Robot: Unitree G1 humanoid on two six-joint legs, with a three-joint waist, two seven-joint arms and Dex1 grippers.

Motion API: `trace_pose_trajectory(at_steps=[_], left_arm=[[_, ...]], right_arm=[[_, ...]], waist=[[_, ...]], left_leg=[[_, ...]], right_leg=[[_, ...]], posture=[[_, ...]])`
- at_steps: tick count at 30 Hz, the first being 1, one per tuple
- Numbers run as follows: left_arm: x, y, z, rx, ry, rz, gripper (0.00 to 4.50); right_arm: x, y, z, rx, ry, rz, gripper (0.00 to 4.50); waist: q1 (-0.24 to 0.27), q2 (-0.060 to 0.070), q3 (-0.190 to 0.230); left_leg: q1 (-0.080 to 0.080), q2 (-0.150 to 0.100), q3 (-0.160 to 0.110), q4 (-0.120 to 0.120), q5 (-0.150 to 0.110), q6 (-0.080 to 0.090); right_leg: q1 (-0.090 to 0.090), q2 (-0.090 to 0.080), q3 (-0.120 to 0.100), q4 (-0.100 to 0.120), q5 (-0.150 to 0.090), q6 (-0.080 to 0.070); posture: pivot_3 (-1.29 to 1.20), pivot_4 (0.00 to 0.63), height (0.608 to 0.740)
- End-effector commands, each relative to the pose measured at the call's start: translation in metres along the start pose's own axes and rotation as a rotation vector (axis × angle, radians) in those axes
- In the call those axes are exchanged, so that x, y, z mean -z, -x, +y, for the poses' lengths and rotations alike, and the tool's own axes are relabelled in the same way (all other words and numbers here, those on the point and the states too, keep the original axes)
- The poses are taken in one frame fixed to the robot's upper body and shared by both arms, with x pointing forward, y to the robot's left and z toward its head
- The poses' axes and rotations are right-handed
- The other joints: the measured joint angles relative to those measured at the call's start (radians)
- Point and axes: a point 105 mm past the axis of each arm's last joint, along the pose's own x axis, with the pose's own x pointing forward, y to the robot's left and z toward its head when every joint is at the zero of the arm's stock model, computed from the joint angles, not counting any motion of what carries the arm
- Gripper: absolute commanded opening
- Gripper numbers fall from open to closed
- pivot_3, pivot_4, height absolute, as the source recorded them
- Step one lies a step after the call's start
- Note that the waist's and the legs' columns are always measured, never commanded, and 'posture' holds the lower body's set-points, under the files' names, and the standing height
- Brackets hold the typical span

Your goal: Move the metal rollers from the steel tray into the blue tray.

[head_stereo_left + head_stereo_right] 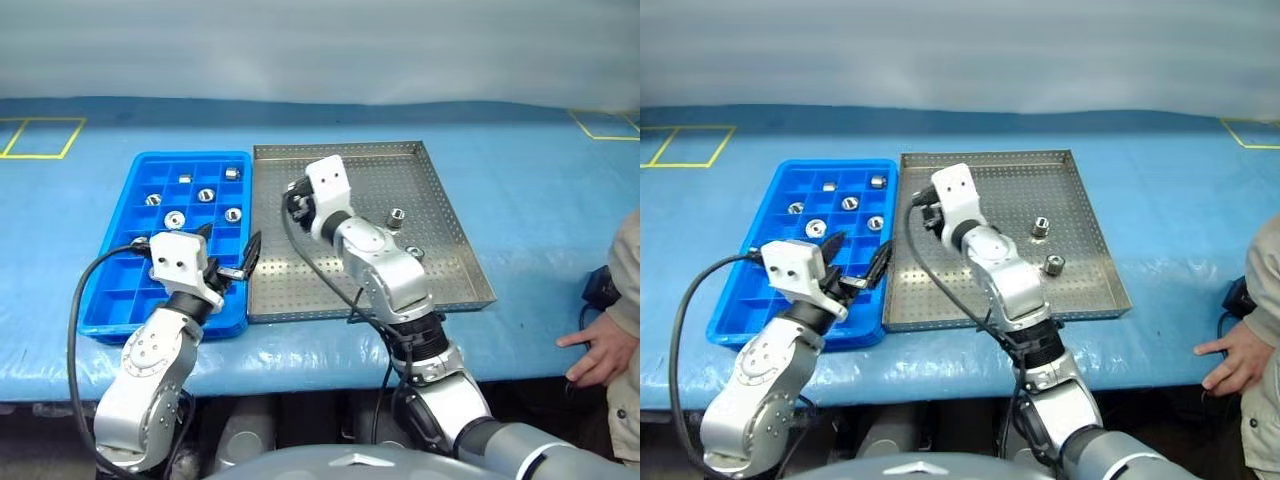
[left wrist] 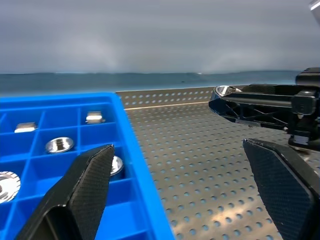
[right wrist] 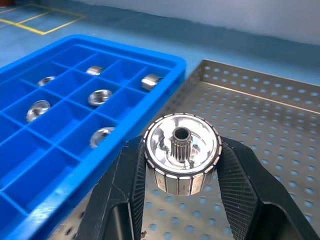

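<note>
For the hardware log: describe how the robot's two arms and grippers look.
Both arms are jointed silver-grey metal shells with black joints. Each wrist bears a white boxy camera housing. A black cable loops along each arm. The left gripper and right gripper each have two black fingers with finely ribbed pads.

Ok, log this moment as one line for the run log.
right gripper: shut on metal roller, above steel tray | left gripper: open, empty | blue tray: at least seven rollers | steel tray: two rollers left
</note>
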Motion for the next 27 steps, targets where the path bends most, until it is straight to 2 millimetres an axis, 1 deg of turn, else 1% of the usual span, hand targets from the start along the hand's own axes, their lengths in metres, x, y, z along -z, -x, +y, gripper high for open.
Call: trace_pose_trajectory(at_steps=[1, 3, 6, 8, 10, 13, 16, 20, 22, 24, 27], left_arm=[[-0.019, 0.014, 0.009, -0.084, -0.043, -0.076, 4.50], [-0.016, 0.024, 0.017, -0.145, -0.061, -0.062, 4.50], [-0.016, 0.035, 0.024, -0.213, -0.053, -0.066, 4.50], [-0.015, 0.050, 0.032, -0.274, -0.072, -0.061, 4.50], [-0.014, 0.062, 0.038, -0.326, -0.086, -0.056, 4.50], [-0.011, 0.076, 0.046, -0.400, -0.099, -0.043, 4.50], [-0.011, 0.081, 0.048, -0.431, -0.098, -0.045, 4.50], [-0.011, 0.081, 0.046, -0.431, -0.101, -0.044, 4.50], [-0.010, 0.079, 0.045, -0.423, -0.099, -0.041, 4.50], [-0.010, 0.075, 0.042, -0.404, -0.093, -0.044, 4.50], [-0.009, 0.067, 0.037, -0.359, -0.091, -0.044, 4.50]], right_arm=[[-0.021, -0.006, 0.029, -0.110, 0.032, -0.078, 1.70], [-0.022, -0.008, 0.046, -0.179, 0.031, -0.081, 1.70], [-0.024, -0.007, 0.063, -0.251, 0.034, -0.086, 1.70], [-0.022, -0.006, 0.078, -0.312, 0.040, -0.081, 1.70], [-0.019, -0.005, 0.089, -0.358, 0.042, -0.074, 1.70], [-0.015, -0.004, 0.102, -0.414, 0.052, -0.065, 1.70], [-0.012, -0.003, 0.110, -0.454, 0.062, -0.059, 1.70], [-0.007, -0.003, 0.114, -0.472, 0.066, -0.046, 1.70], [-0.004, -0.004, 0.111, -0.464, 0.067, -0.034, 1.70], [0.001, -0.006, 0.106, -0.445, 0.069, -0.021, 1.70], [0.006, -0.010, 0.091, -0.390, 0.073, -0.002, 1.70]], waist=[[0.016, 0.000, 0.000], [0.029, 0.000, 0.000], [0.057, 0.001, 0.001], [0.073, 0.000, 0.001], [0.085, 0.000, 0.001], [0.118, 0.001, 0.001], [0.157, 0.000, 0.001], [0.218, 0.000, 0.000], [0.247, 0.000, 0.000], [0.272, 0.000, 0.000], [0.303, 0.000, 0.000]], left_leg=[[0.000, 0.000, 0.000, 0.000, 0.000, 0.000], [-0.001, 0.000, -0.001, 0.000, 0.000, 0.000], [-0.001, 0.000, -0.002, 0.000, 0.000, -0.001], [-0.002, 0.000, -0.004, 0.000, 0.000, -0.001], [-0.003, 0.000, -0.004, 0.000, 0.000, -0.001], [-0.005, 0.000, -0.007, 0.000, -0.001, -0.002], [-0.008, 0.001, -0.008, 0.000, 0.000, -0.002], [-0.010, 0.001, -0.009, 0.000, 0.000, -0.003], [-0.011, 0.001, -0.008, 0.000, 0.000, -0.003], [-0.012, 0.001, -0.008, 0.000, -0.001, -0.003], [-0.012, 0.000, -0.007, 0.000, -0.001, -0.004]], right_leg=[[0.000, 0.000, -0.001, 0.000, 0.000, 0.000], [0.000, 0.000, -0.001, 0.000, -0.002, 0.001], [0.000, -0.001, -0.003, 0.000, -0.006, -0.001], [0.000, -0.002, -0.006, 0.000, -0.007, -0.002], [-0.001, -0.002, -0.006, -0.001, -0.007, -0.002], [-0.003, -0.002, -0.009, -0.001, -0.008, -0.003], [-0.005, -0.001, -0.011, -0.001, -0.008, -0.004], [-0.007, -0.001, -0.013, -0.001, -0.009, -0.004], [-0.013, -0.001, -0.013, -0.001, -0.009, -0.003], [-0.014, 0.000, -0.013, -0.001, -0.009, -0.003], [-0.014, 0.001, -0.013, -0.001, -0.009, -0.003]], posture=[[0.40, 0.150, 0.740], [0.43, 0.150, 0.740], [0.47, 0.150, 0.740], [0.50, 0.150, 0.740], [0.53, 0.150, 0.740], [0.58, 0.150, 0.740], [0.60, 0.150, 0.740], [0.60, 0.150, 0.740], [0.59, 0.150, 0.740], [0.58, 0.150, 0.740], [0.55, 0.150, 0.740]])
